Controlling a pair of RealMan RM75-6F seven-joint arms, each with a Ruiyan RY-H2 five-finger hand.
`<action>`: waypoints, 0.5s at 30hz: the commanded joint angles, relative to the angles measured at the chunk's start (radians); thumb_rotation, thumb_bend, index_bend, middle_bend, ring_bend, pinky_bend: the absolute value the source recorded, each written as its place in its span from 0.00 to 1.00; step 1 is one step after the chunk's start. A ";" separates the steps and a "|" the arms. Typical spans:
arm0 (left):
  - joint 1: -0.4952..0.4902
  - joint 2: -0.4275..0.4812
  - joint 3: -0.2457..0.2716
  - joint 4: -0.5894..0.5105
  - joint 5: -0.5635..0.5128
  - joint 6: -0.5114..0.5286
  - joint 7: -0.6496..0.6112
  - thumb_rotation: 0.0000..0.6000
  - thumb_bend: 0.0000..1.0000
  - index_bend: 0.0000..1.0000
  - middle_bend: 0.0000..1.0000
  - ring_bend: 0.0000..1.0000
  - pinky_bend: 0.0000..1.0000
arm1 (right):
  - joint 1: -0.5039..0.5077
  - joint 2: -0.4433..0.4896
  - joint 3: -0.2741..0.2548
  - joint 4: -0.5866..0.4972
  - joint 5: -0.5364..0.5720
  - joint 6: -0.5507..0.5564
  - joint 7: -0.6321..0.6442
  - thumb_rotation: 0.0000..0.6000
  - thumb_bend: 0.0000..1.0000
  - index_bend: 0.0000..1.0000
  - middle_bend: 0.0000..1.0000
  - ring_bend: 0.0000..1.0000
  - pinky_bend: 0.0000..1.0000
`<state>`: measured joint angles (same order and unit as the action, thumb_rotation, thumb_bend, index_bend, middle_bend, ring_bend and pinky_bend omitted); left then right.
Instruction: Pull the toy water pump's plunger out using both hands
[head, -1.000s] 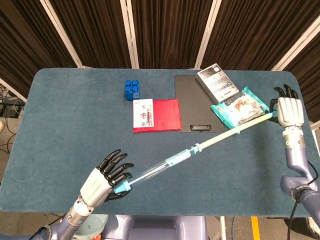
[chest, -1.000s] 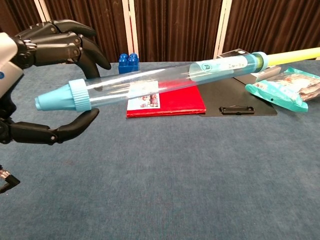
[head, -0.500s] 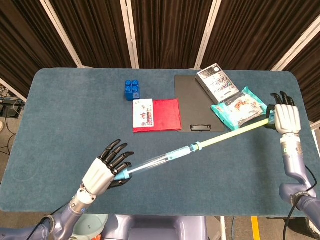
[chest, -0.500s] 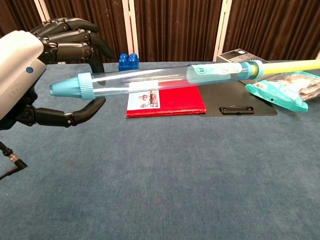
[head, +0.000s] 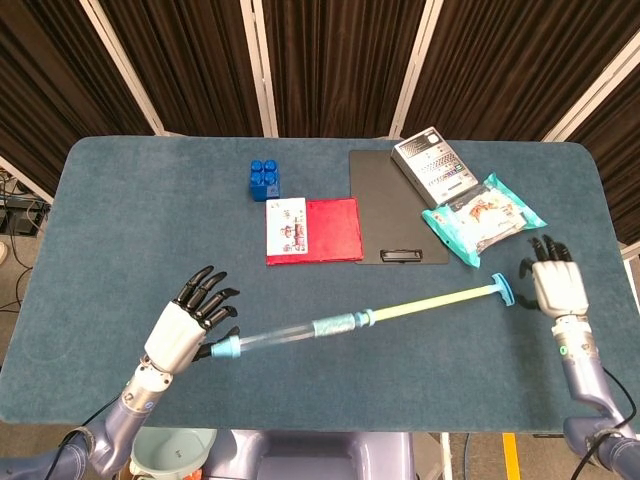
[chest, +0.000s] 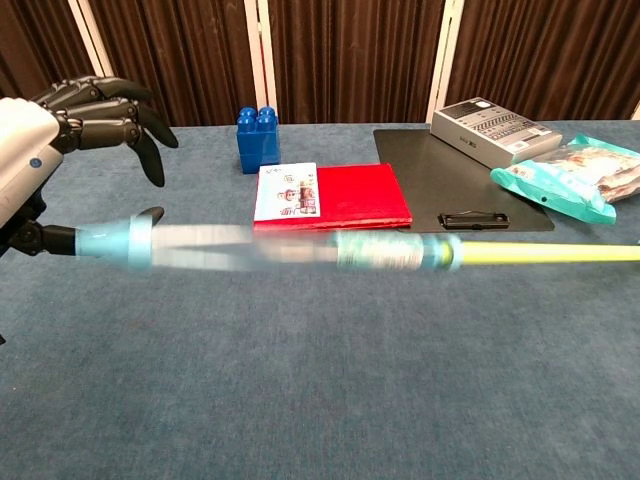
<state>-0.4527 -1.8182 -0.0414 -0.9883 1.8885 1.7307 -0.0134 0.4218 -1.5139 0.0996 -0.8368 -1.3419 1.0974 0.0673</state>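
The toy water pump (head: 340, 325) stretches across the front of the table, its clear barrel and blue nozzle to the left. Its yellow plunger rod (head: 430, 303) is drawn far out to the right and ends in a blue handle (head: 503, 291). In the chest view the pump (chest: 380, 250) is smeared by motion. My left hand (head: 180, 328) is beside the nozzle with fingers spread, holding nothing; the chest view shows the same hand (chest: 50, 150) above the nozzle. My right hand (head: 551, 286) is just right of the handle, fingers spread and apart from it.
Behind the pump lie a red booklet (head: 313, 230), a blue block (head: 264, 179), a black clipboard (head: 395, 205), a grey box (head: 432, 165) and a snack packet (head: 483, 218). The table's front edge (head: 330, 428) is close to the pump.
Both hands have let go of the pump. It has dropped from its raised slant towards the table, and the right hand has come down and forward.
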 joint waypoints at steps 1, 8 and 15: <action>0.009 -0.011 0.000 0.055 -0.035 -0.012 -0.052 1.00 0.32 0.47 0.30 0.14 0.14 | -0.014 -0.030 -0.029 0.036 -0.027 -0.007 0.023 1.00 0.18 0.18 0.09 0.05 0.13; 0.028 0.019 -0.022 0.081 -0.099 -0.001 -0.107 1.00 0.20 0.40 0.26 0.14 0.14 | -0.035 -0.019 -0.063 -0.014 -0.108 0.084 0.043 1.00 0.00 0.20 0.03 0.01 0.13; 0.083 0.102 -0.037 -0.024 -0.171 -0.011 -0.008 1.00 0.15 0.33 0.19 0.13 0.14 | -0.052 0.055 -0.055 -0.185 -0.162 0.214 -0.034 1.00 0.00 0.13 0.00 0.00 0.10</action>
<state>-0.3911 -1.7449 -0.0744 -0.9734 1.7427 1.7295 -0.0626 0.3800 -1.4893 0.0408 -0.9680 -1.4818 1.2647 0.0699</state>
